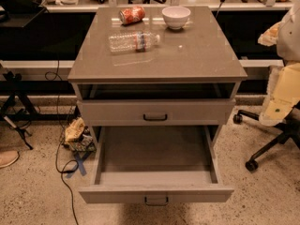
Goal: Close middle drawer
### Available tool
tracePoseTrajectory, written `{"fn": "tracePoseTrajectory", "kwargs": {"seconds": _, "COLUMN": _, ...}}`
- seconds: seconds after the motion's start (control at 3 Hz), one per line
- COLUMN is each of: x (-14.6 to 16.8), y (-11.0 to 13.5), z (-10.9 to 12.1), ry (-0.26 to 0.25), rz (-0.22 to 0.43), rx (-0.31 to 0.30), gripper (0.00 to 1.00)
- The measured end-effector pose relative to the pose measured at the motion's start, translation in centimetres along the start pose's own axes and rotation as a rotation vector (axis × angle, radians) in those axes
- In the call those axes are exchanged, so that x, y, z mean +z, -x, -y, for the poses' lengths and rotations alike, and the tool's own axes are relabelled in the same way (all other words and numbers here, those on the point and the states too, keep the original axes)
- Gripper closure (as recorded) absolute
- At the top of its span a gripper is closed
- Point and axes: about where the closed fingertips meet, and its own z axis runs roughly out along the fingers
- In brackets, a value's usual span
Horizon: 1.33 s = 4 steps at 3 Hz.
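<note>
Middle drawer (154, 165) is pulled far out toward the camera, box empty, with a flat grey-taupe front and a small dark bar handle (156, 200) at centre. Above it the top drawer (155, 111) is shut, a dark gap showing above its front, and it has the same kind of handle. Whatever sits under the open drawer is hidden.

The gripper is in frame at the right edge, spread wide open.

On the cabinet top (197, 55):
- A red-orange can (131, 15) lies on its side at the back left, print unreadable.
- A white bowl (176, 17) stands upright just to the can's right.
- A clear plastic bottle (134, 41) lies on its side in front of the can, its red-and-blue label band illegible.

On the floor to the left are a crumpled yellowish wrapper (74, 129), blue tape strips (79, 162) and a black cable (61, 165). At the right is an office chair (262, 151).
</note>
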Motion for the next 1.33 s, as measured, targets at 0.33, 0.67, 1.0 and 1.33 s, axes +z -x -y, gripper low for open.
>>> {"fn": "tracePoseTrajectory", "kwargs": {"seconds": 0.33, "x": 0.4, "y": -0.3, "z": -0.2, "ry": 0.007, "rz": 0.003, "rx": 0.012, "gripper": 0.00}}
{"fn": "tracePoseTrajectory", "kwargs": {"seconds": 0.67, "x": 4.4, "y": -2.9, "z": -1.8, "ry": 0.087, "rz": 0.032, "rx": 0.142, "gripper": 0.00}}
{"fn": "tracePoseTrajectory", "kwargs": {"seconds": 1.0, "x": 9.6, "y": -5.5, "z": -5.3, "ry": 0.162, "rz": 0.114, "rx": 0.340, "gripper": 0.00}}
{"fn": "tracePoseTrajectory", "kwargs": {"seconds": 1.33, "x": 16.5, "y": -8.1, "z": -9.5, "ry": 0.215, "rz": 0.170, "rx": 0.544, "gripper": 0.00}}
